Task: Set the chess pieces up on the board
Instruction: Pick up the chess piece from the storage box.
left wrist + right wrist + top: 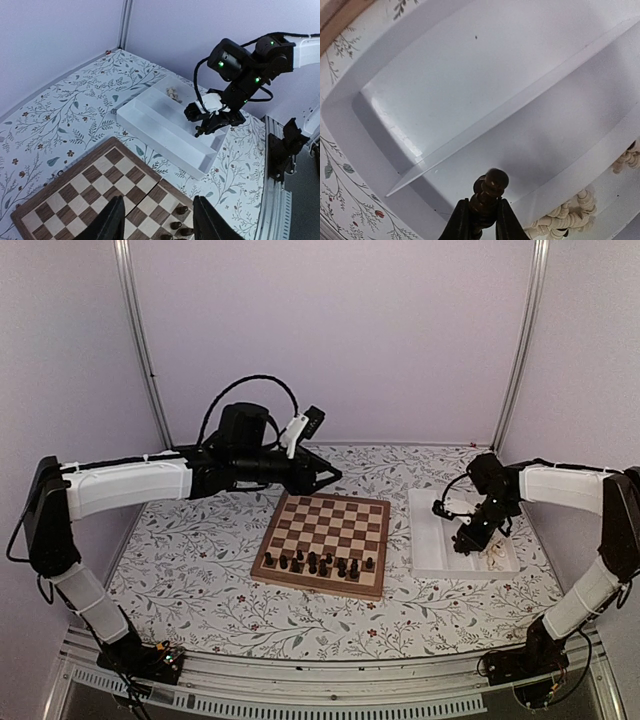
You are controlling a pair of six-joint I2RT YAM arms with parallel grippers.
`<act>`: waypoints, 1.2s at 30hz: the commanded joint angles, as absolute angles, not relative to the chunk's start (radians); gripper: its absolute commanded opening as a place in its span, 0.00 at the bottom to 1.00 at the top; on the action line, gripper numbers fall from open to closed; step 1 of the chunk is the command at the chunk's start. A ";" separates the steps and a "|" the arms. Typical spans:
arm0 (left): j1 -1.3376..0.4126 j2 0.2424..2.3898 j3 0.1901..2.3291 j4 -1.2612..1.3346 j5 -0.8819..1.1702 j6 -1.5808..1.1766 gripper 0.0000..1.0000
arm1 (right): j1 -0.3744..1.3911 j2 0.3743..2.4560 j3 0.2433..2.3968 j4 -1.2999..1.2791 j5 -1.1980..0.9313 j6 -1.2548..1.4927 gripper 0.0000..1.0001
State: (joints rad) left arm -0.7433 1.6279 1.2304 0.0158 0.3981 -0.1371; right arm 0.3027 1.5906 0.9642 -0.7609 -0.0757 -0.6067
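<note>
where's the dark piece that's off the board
In the right wrist view, the dark brown chess piece is pinched in the right tool above the white compartment tray.

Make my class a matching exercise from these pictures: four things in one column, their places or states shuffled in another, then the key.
Things:
1. left gripper
2. right gripper
3. cream pieces
4. group of dark pieces

Places or states:
A. lying in the white tray
B. standing on the board, near rows
C. open, holding nothing
D. shut on one dark piece

Pairs: 1-C, 2-D, 3-A, 4-B
</note>
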 commanded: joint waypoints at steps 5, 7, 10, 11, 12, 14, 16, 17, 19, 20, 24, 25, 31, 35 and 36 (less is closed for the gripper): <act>-0.849 1.866 1.364 0.191 0.468 -0.404 0.48 | 0.306 1.376 1.016 -0.701 -0.333 -0.636 0.08; -0.867 1.936 1.406 0.239 0.488 -0.448 0.47 | 0.307 1.361 1.028 -0.705 -0.396 -0.644 0.08; -0.895 2.049 1.503 0.256 0.522 -0.487 0.46 | 0.308 1.339 1.030 -0.691 -0.454 -0.647 0.08; -0.902 2.083 1.535 0.255 0.536 -0.501 0.46 | 0.311 1.337 1.031 -0.692 -0.464 -0.648 0.08; -0.910 2.115 1.568 0.257 0.549 -0.514 0.45 | 0.314 1.338 1.029 -0.691 -0.467 -0.651 0.08; -0.926 2.169 1.628 0.268 0.569 -0.536 0.45 | 0.317 1.346 1.027 -0.695 -0.474 -0.653 0.08; -0.940 2.216 1.677 0.272 0.578 -0.550 0.45 | 0.323 1.348 1.020 -0.698 -0.486 -0.659 0.09; -0.947 2.237 1.698 0.270 0.581 -0.556 0.45 | 0.327 1.345 1.012 -0.697 -0.494 -0.662 0.08; -0.956 2.277 1.735 0.270 0.584 -0.568 0.45 | 0.337 1.338 1.004 -0.696 -0.505 -0.668 0.09; -0.960 2.292 1.753 0.270 0.589 -0.574 0.45 | 0.341 1.336 1.001 -0.697 -0.509 -0.669 0.09; -0.970 2.335 1.798 0.260 0.604 -0.585 0.46 | 0.342 1.319 1.004 -0.694 -0.533 -0.663 0.09; -0.973 2.336 1.796 0.267 0.610 -0.584 0.46 | 0.343 1.316 1.008 -0.695 -0.538 -0.662 0.08; -0.976 2.276 1.635 0.481 0.623 -0.603 0.54 | 0.343 1.285 1.036 -0.713 -0.597 -0.648 0.09; -0.977 2.258 1.552 0.632 0.636 -0.631 0.56 | 0.341 1.275 1.055 -0.725 -0.630 -0.638 0.09; -0.977 2.262 1.552 0.650 0.649 -0.642 0.56 | 0.341 1.275 1.059 -0.727 -0.634 -0.635 0.09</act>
State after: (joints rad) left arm -0.9646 2.3001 1.5848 0.4717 0.6136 -0.6044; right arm 0.3393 1.2991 1.0138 -0.7151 -0.5743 -0.6498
